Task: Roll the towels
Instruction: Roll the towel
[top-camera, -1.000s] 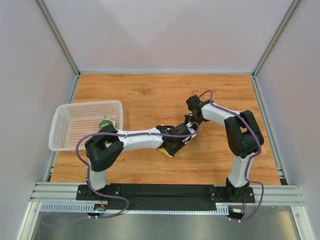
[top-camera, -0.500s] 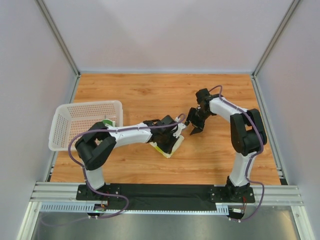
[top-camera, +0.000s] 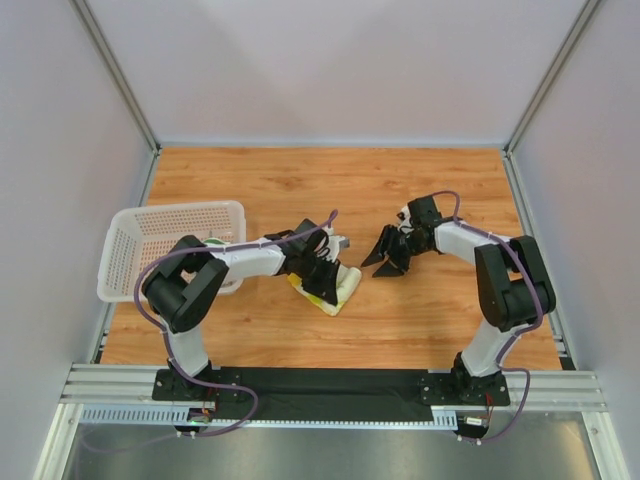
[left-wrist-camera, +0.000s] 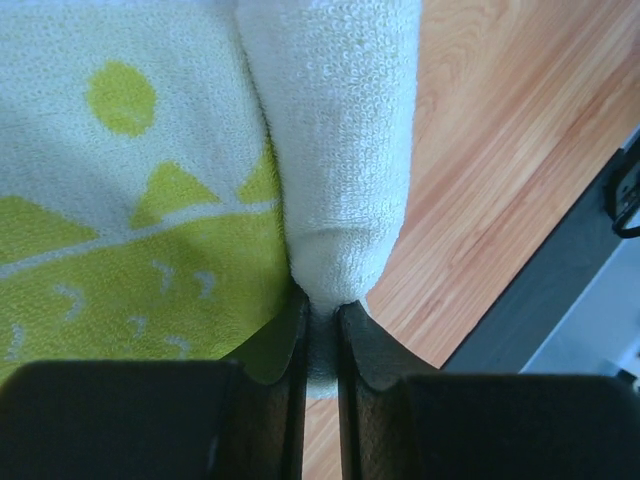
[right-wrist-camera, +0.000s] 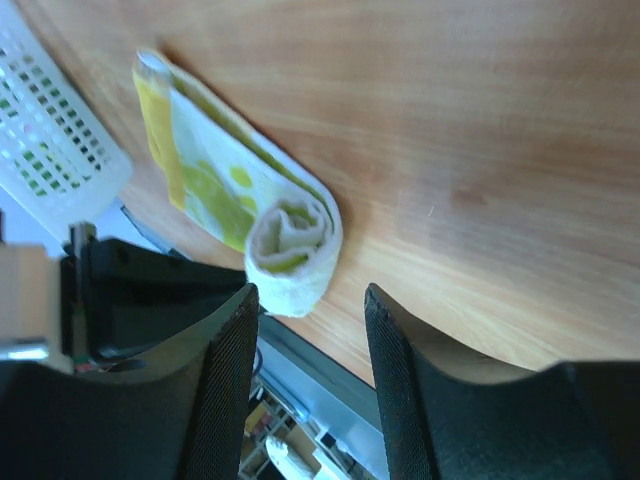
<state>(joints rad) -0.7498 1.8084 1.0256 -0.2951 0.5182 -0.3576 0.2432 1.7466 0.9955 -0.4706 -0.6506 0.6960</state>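
- Terry cloth, lime-yellow with white prints: the lime-yellow towel (top-camera: 338, 290) lies near the middle of the wooden table (top-camera: 300, 190), only partly wound into a soft, slightly flattened roll. The right wrist view shows its spiral end.
- My left gripper (top-camera: 322, 281) is clenched on that roll. In the left wrist view the two dark fingers (left-wrist-camera: 285, 345) pinch a thick fold of looped pile almost to touching.
- My right gripper (top-camera: 389, 262) hangs released, jaws apart with nothing between them, just to the right of the roll and clear of it.
- I judge the step to be rolling up this towel. To do it well I would keep the pinch low and steady so the outer wrap cannot spring back, and bring the right side in to help roll up the loose length.
- The cloth is thick and springy, so I expect it to loosen if let go abruptly. Easing off slowly should help.
- A scrap of the dark green towel (top-camera: 213, 241) shows at the near corner of the white mesh basket (top-camera: 120, 262), mostly hidden by my left arm. I cannot tell how tightly it is rolled.
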